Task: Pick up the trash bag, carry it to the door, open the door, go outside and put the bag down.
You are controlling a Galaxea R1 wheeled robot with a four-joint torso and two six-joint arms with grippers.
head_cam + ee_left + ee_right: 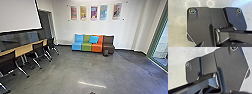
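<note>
In the head view, a small dark rounded object (106,52) rests on the floor by the front of the brown seat; whether it is the trash bag I cannot tell. A tall glass panel with a green frame (153,43) stands at the far right, and I cannot make out whether it is a door. Part of my left gripper (200,44) pokes in by the robot's dark plate in the left wrist view. Something dark of my right gripper (200,91) appears in the right wrist view beside the jointed bar. How either gripper stands is unclear.
Blue, green, orange and brown seats (86,47) line the back wall, a blue cushion (94,39) on them. Wheeled chairs (38,51) and a long wooden table (23,50) run along the left. Grey floor (82,70) spreads ahead. A dark doorway (45,23) is at the back left.
</note>
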